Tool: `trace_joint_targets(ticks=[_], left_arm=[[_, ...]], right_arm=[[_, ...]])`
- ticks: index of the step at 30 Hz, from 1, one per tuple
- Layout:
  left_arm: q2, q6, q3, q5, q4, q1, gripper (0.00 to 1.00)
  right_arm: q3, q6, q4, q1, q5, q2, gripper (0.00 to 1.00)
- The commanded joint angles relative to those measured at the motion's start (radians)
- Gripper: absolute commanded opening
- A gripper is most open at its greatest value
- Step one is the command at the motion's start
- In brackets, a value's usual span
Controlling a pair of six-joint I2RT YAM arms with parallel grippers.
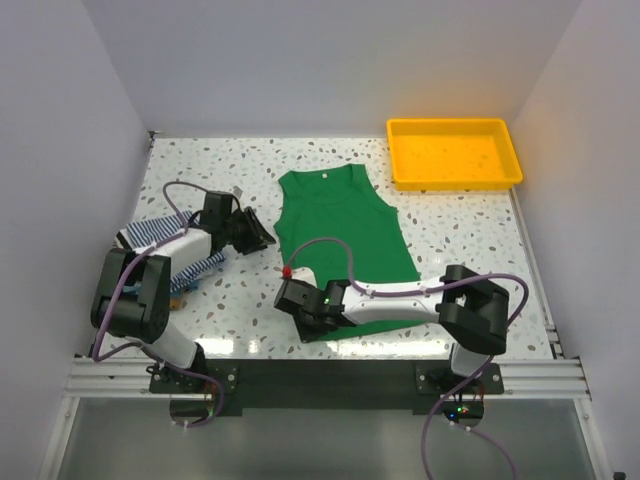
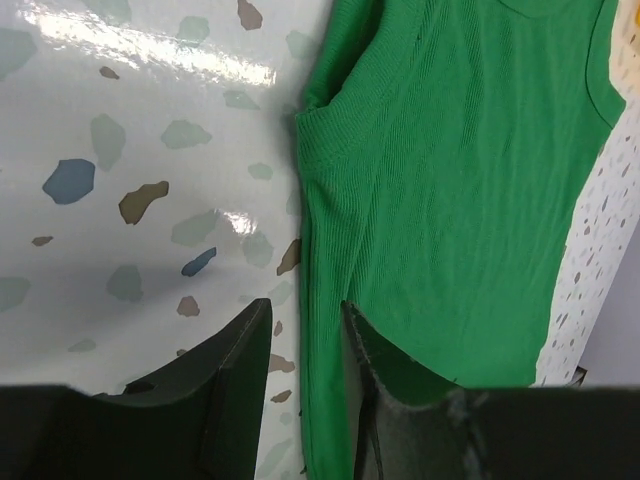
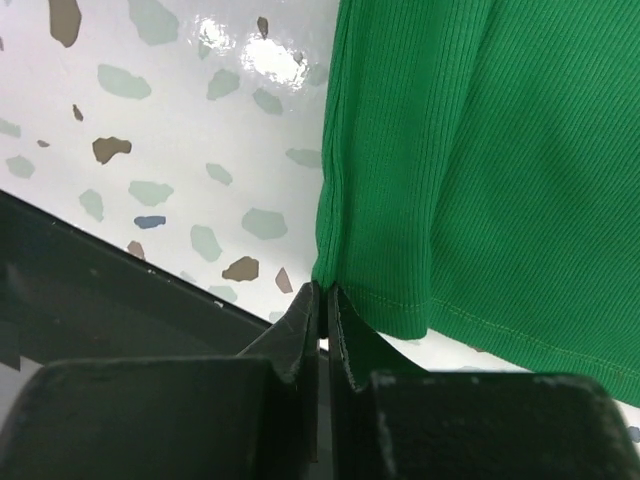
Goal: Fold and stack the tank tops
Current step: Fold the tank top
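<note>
The plain green tank top lies flat on the table's middle, neckline at the far end. My left gripper is open at the top's left side edge; in the left wrist view its jaws straddle that green edge with a gap. My right gripper is at the near left hem corner; in the right wrist view it is shut on the corner of the green top. A navy-white striped tank top lies bunched under my left arm. Parts of other tops, blue and orange-brown, show under the striped one.
A yellow plastic tray stands at the far right corner. White walls close in the left, right and back. The black table edge runs just beside my right gripper.
</note>
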Motion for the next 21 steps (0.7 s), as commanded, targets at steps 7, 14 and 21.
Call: trace_joint_targets(ticks=[7,14,21], left_arm=[[0.107,-0.026,0.054,-0.02,0.185,-0.027,0.34],[0.196,-0.032,0.136,-0.104,0.16,-0.036,0.31],[0.252,-0.015,0.209,-0.167,0.117,-0.057,0.27]], right_arm=[[-0.02,0.025,0.035,0.005,-0.033,-0.076,0.0],[-0.014,0.029,0.033,0.005,-0.035,-0.089,0.0],[-0.019,0.028,0.027,0.005,-0.036,-0.102,0.0]])
